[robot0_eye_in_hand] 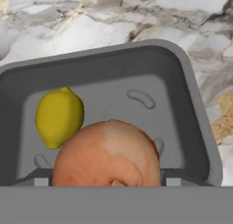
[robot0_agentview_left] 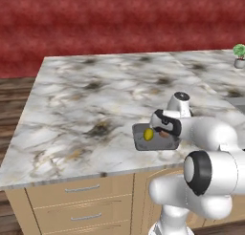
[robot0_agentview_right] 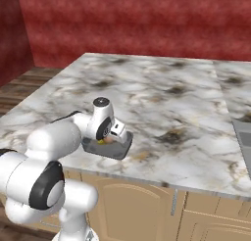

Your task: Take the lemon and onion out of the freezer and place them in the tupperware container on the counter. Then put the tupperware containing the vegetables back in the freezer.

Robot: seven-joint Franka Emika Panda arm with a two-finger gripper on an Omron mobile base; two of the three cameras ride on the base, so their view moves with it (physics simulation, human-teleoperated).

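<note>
While the small yellow oval lemon (robot0_eye_in_hand: 59, 117) lies on the floor of the shallow dark grey rectangular tupperware container (robot0_eye_in_hand: 191, 104), the round orange-red onion (robot0_eye_in_hand: 107, 155) sits right beside it at about 4 o'clock in the hand view, the two touching or nearly so. Onion is between the two dark finger tips at the bottom of that view; tips stand wide on either side of it, and I can't tell whether they press on it or are clear of it, nor whether the onion rests on the tray floor. From the left base view the lemon (robot0_agentview_left: 149, 133) shows at the 9 o'clock side of the tray (robot0_agentview_left: 139, 142), with the onion (robot0_agentview_left: 164, 133) mostly hidden under the hand. The two-finger gripper (robot0_agentview_left: 163, 130) points down into the tray. Tray sits on the grey-white marble counter (robot0_agentview_left: 86, 110) with dark veins, near its front edge. In the right base view the tray (robot0_agentview_right: 122, 148) is at 3 o'clock of the white forearm, gripper (robot0_agentview_right: 110, 137) over it. Light wooden drawers (robot0_agentview_left: 81, 200) with thin metal handles run below the slab. A small potted green plant (robot0_agentview_left: 239, 55) stands at the counter's far 2 o'clock corner, well apart from the tray. Red wall (robot0_agentview_left: 119, 24) behind.
</note>
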